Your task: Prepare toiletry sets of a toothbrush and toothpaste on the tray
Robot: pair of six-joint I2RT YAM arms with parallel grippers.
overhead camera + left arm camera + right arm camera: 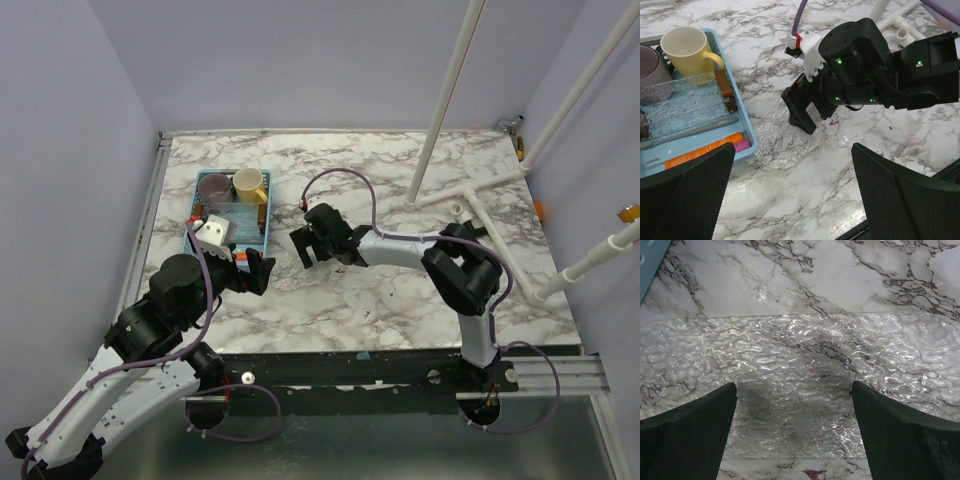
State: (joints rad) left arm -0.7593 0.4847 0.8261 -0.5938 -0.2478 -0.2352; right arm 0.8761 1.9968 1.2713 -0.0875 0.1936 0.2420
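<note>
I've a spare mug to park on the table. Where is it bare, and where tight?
Bare: the marble between the right tool and the near edge, and the far strip between the tray and the white pipes. Tight: the bubble wrap beside the tray, under that tool, with the left tool close.

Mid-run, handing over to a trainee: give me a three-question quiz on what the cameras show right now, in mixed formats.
1. True or false: the yellow mug stands inside the tray.
2. The clear textured sheet under the right gripper lies: A) inside the tray; B) on the marble table; C) draped over the yellow mug.
3. Fill in the colour: the short tube at the end of the orange toothpaste is ___.

Key: 1 true; 2 B; 3 pink.
</note>
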